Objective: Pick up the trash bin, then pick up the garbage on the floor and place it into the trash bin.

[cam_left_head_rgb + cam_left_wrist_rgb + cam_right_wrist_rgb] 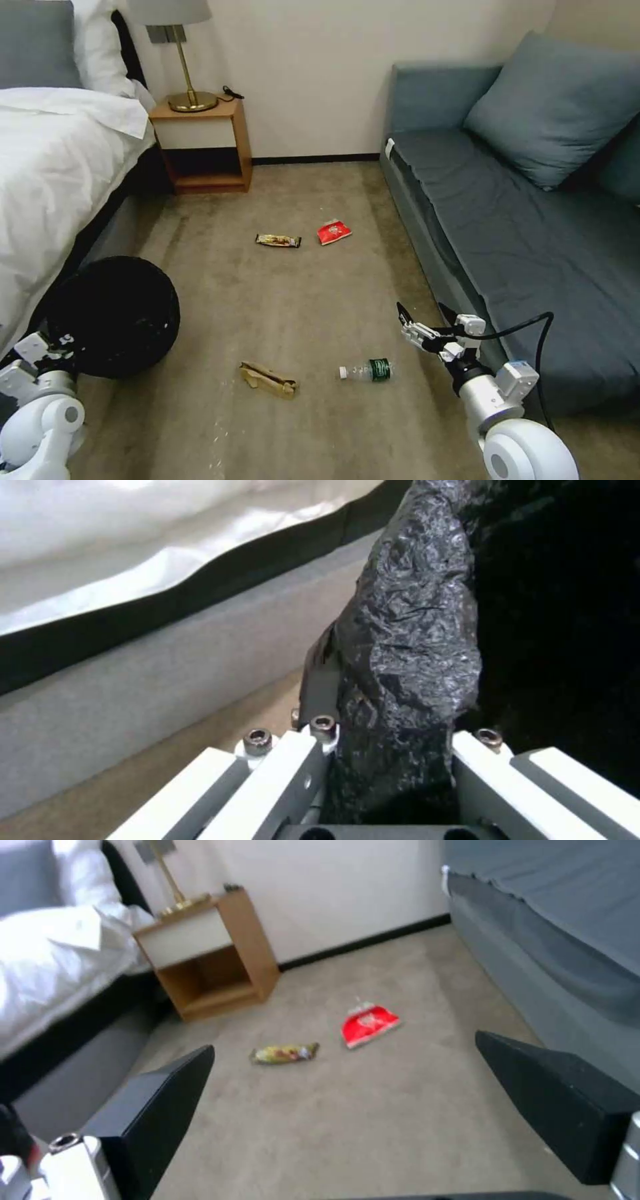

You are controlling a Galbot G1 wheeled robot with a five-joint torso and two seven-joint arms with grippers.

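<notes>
The trash bin [117,317] is a round black bin with a crinkly bag liner, low at the left beside the bed. My left gripper [52,348] is shut on its rim; in the left wrist view the bag-covered rim [407,630] runs between the fingers [320,680]. My right gripper [427,319] hangs open over the carpet by the sofa. The garbage lies on the floor: a tan paper bag [269,379], a clear bottle [365,371], a bar wrapper [278,240] and a red packet [333,231]. The right wrist view shows the wrapper [285,1053] and packet [369,1024] ahead between its open fingers [160,1110].
A bed with white linen [53,167] lines the left side. A wooden nightstand [203,143] with a brass lamp [183,53] stands at the back wall. A grey-blue sofa [520,240] runs along the right. Beige carpet [300,300] lies between them.
</notes>
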